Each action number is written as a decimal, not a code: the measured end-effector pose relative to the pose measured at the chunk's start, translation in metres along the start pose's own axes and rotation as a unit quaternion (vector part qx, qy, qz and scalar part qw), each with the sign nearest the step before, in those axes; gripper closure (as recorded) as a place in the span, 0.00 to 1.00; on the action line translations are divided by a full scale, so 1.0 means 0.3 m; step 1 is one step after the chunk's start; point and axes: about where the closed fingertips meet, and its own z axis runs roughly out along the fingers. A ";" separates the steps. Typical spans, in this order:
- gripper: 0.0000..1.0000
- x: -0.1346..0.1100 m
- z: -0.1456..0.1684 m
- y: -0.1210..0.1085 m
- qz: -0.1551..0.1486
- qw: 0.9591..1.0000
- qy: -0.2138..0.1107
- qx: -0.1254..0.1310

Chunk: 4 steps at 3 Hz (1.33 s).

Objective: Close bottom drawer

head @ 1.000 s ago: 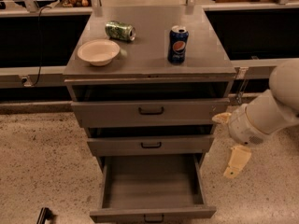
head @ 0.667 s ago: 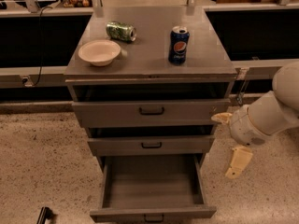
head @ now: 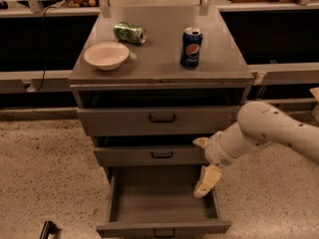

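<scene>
The bottom drawer [head: 162,199] of the grey cabinet is pulled out, and its plain grey tray is in view. Its narrow front [head: 129,228] with a small dark pull is at the lower edge of the view. My gripper [head: 204,162] is open, on a white arm coming in from the right. One cream finger [head: 201,142] is in front of the right end of the middle drawer front [head: 149,155]. The other finger [head: 207,180] hangs over the right side of the open tray. The gripper holds nothing.
On the cabinet top [head: 159,63] stand a white bowl [head: 106,55], a lying green can [head: 129,33] and an upright blue Pepsi can [head: 191,47]. The top drawer front [head: 119,118] is above the middle one. Speckled floor lies on both sides. A dark object [head: 47,229] lies at lower left.
My arm and gripper have moved left, from beside the cabinet's right side to in front of the middle drawer and over the open bottom drawer. The drawer has not moved.
</scene>
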 end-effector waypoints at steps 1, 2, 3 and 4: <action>0.00 0.009 0.034 -0.056 0.007 1.000 -0.011 0.027; 0.00 0.006 0.030 -0.057 0.006 1.000 -0.011 0.028; 0.00 0.090 0.149 -0.041 0.017 0.999 0.005 0.028; 0.00 0.276 0.364 0.071 0.011 0.999 0.023 0.024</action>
